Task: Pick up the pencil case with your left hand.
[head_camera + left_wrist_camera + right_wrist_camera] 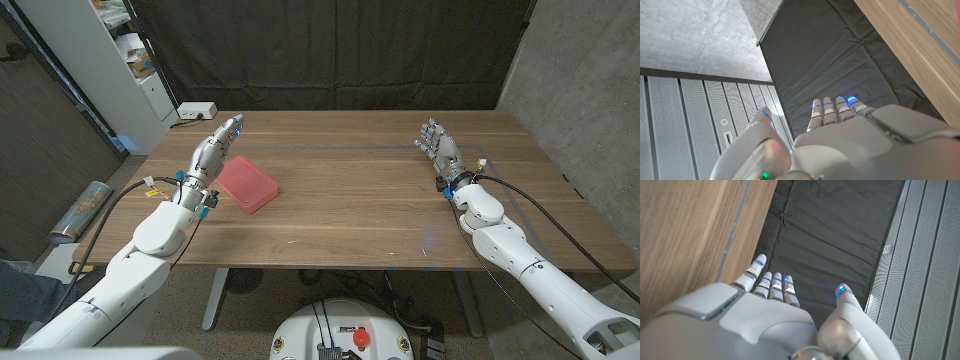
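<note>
Pencil case (247, 184): red, flat on table (380, 200), long axis diagonal. Left hand (213, 152): just beside case's outer edge, fingers extended, holding nothing; nearer hand. Right hand (441, 150): well apart from case, open, empty.

We see a brown wooden table (380, 210) before a black cloth curtain (330, 50). On its far left corner we find a white power strip (195, 111) beside a white shelf unit (110, 60). A grey concrete wall (580, 80) stands to the right.
</note>
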You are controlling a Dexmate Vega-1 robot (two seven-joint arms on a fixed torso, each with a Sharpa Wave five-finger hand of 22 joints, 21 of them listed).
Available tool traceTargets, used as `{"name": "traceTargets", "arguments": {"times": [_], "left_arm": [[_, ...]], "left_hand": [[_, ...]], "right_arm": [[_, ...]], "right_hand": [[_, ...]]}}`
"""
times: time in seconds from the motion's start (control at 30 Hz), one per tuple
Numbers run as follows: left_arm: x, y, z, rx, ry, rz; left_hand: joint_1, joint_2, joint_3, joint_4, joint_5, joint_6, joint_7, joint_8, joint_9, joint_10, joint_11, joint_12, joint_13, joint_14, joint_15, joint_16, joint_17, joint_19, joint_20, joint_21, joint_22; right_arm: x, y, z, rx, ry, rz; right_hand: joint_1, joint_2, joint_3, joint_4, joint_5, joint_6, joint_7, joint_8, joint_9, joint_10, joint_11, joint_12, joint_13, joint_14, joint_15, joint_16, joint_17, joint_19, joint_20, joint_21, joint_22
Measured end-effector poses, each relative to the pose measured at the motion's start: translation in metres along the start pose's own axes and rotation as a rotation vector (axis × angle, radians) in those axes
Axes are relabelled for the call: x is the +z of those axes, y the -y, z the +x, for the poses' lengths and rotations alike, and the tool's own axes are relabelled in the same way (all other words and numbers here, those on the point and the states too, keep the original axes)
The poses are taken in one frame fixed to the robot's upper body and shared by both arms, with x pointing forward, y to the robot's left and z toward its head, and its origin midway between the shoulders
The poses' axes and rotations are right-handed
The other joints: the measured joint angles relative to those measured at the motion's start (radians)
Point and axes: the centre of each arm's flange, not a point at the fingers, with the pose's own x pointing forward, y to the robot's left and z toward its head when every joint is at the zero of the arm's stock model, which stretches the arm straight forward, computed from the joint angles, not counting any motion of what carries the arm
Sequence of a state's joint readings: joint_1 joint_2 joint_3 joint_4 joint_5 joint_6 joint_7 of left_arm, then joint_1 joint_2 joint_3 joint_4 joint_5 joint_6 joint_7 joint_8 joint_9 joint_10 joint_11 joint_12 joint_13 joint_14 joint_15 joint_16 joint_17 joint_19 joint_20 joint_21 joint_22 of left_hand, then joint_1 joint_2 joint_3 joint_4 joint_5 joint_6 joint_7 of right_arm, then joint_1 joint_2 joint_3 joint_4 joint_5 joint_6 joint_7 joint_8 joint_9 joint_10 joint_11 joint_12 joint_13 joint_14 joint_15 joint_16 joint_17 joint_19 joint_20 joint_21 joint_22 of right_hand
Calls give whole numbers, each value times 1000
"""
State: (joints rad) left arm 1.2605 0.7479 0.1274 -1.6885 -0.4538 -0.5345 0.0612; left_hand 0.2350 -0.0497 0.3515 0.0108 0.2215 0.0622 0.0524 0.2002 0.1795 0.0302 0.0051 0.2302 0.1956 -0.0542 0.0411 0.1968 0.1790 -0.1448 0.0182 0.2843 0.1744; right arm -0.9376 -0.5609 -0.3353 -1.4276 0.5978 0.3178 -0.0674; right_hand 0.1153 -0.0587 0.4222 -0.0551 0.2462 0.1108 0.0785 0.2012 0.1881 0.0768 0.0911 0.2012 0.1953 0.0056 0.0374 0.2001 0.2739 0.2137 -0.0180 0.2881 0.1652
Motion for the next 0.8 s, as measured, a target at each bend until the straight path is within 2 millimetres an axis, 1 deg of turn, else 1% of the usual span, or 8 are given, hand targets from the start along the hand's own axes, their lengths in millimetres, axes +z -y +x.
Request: {"name": "traceTargets", "arguments": {"times": [0.13, 0.5, 0.6, 0.8], "left_arm": [[0, -2, -3, 6, 1, 7], [0, -4, -9, 22, 6, 16], [1, -5, -10, 25, 8, 20], [0, -7, -12, 30, 5, 31]], "left_hand": [[4, 4, 0, 0, 0, 1, -1, 0, 0, 1, -1, 0, 0, 0, 0, 0, 0, 0, 0, 0, 0], [4, 4, 4, -4, 0, 11, -1, 0, 0, 5, 2, 0, 0, 5, -5, 0, 0, 5, -5, -7, 0], [4, 4, 4, -4, 0, 11, -1, 0, 0, 5, 2, 0, 0, 8, -2, 0, 0, 5, -5, -8, 0], [4, 4, 1, -7, 0, 17, -6, 0, 0, 11, -3, 0, 0, 10, 0, 0, 0, 5, -5, -8, 0]], "right_arm": [[0, 1, 1, -2, 1, -1], [1, 1, 5, 0, 3, -1], [0, 2, 6, 1, 3, -1], [0, 3, 8, 0, 3, 0]], "right_hand": [[0, 0, 0, 0, 0, 0, 0, 0, 0, 0, 0, 0, 0, 0, 0, 4, 0, 6, 6, 0, 0], [0, 0, -4, -4, 0, 0, 0, 0, 0, 0, 0, 0, 0, 0, 0, 4, 0, 5, 6, -4, 0], [0, 0, -8, 0, 0, 0, 0, 0, 0, 0, 0, 0, 0, 0, 0, 4, -1, 5, 5, -4, 0], [0, 0, -8, 0, -7, 0, 0, 0, 0, 4, 4, 0, 0, 0, 0, 4, -5, 6, 5, -4, 0]]}}
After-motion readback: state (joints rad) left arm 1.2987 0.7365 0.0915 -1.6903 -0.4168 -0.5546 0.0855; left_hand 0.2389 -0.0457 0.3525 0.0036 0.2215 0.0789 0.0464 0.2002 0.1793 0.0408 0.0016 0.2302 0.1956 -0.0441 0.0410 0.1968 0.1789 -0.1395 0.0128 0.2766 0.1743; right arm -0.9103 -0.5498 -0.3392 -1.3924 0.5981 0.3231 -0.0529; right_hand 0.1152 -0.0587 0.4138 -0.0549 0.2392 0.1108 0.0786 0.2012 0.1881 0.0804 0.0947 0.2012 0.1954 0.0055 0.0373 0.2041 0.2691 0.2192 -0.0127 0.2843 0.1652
